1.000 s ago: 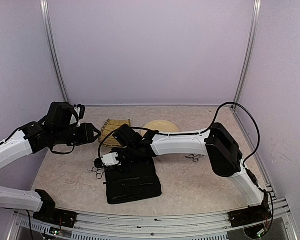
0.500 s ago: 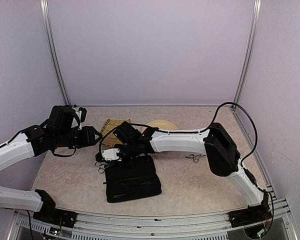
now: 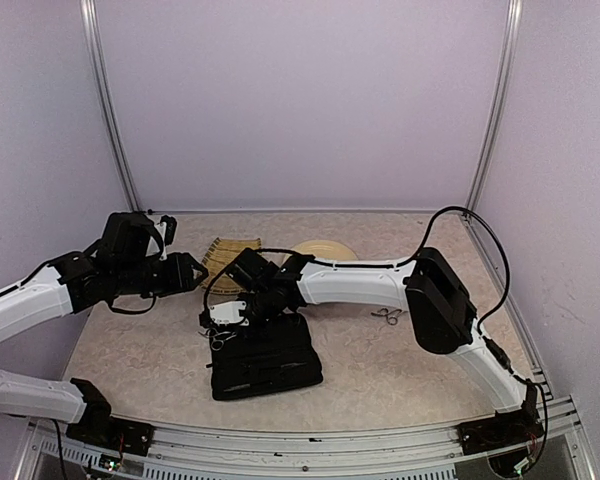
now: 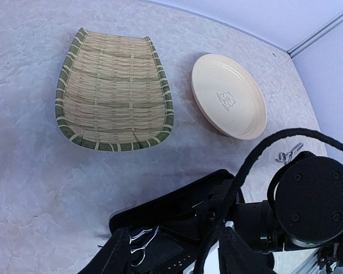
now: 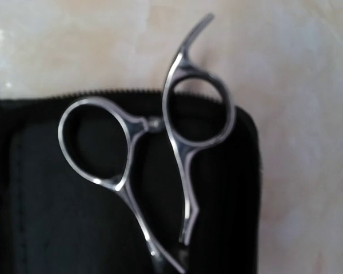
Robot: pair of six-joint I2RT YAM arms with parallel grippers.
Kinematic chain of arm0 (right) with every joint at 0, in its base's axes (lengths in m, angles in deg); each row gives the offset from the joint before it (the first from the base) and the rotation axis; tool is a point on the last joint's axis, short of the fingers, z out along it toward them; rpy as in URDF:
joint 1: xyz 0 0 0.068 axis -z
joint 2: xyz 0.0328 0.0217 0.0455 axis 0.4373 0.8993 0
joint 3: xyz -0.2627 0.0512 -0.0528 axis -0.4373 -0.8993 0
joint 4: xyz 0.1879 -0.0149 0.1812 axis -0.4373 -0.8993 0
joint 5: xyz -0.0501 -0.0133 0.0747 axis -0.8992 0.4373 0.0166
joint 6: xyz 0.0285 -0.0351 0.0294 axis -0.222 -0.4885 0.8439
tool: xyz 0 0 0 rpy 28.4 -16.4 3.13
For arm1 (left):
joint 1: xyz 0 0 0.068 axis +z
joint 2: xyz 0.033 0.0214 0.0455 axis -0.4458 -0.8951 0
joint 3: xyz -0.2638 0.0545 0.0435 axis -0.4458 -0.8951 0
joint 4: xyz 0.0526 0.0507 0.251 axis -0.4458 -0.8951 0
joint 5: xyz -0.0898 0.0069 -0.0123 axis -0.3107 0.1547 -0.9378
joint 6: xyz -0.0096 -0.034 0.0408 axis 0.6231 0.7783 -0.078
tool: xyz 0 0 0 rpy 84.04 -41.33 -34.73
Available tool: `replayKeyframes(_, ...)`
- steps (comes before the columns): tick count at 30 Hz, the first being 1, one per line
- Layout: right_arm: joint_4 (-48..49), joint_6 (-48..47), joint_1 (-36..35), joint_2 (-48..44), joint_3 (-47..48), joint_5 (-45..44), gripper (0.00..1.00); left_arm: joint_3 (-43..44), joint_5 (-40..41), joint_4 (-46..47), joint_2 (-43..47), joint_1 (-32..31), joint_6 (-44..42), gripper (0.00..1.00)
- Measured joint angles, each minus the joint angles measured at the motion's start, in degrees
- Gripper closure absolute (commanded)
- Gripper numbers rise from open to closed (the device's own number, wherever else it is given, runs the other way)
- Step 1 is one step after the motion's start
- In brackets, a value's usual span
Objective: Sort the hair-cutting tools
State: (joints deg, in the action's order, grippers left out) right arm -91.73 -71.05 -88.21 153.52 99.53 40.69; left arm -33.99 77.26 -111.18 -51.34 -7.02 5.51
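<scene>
One pair of silver scissors [image 5: 143, 142] hangs by its blades from my right gripper [image 3: 223, 318], which is shut on it. Its finger rings sit over the upper left corner of the black zip case [image 3: 266, 360]. The same scissors [image 4: 138, 241] show on the case's corner in the left wrist view. A second pair of scissors [image 3: 388, 316] lies on the table right of the case. My left gripper [image 3: 187, 272] hovers open, holding nothing, above the table left of the bamboo tray [image 3: 226, 257]. No black clips show.
The woven bamboo tray [image 4: 114, 91] and a cream plate [image 4: 228, 96] lie side by side behind the case. The right arm's cable [image 4: 263, 154] loops across above the case. Purple walls close in the back and both sides.
My right gripper has carried the scissors to the right, from the bare table onto the case's left corner. The left gripper has barely moved.
</scene>
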Motion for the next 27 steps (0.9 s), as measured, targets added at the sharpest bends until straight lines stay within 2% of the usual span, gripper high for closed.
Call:
replayKeyframes(10,0.0,3.4,0.2,-0.7,-1.4,-3.0,0.99,-3.2,0.0,1.0,-0.3,0.0,0.2,0.49)
replayKeyframes(17,1.0,4.2,0.7,-5.0,-8.3,-3.4,0.82,-6.3,-1.8,-0.2,-1.2,0.0,2.1,0.52)
replayKeyframes(23,0.9,4.5,1.0,-10.0,-14.9,-3.2,0.66,-11.4,-5.3,-0.3,-1.8,-0.3,4.5,0.61)
replayKeyframes(27,0.7,4.9,1.6,-14.5,-18.6,-2.0,0.64,-12.3,-6.7,0.3,-2.8,-1.9,5.7,0.64)
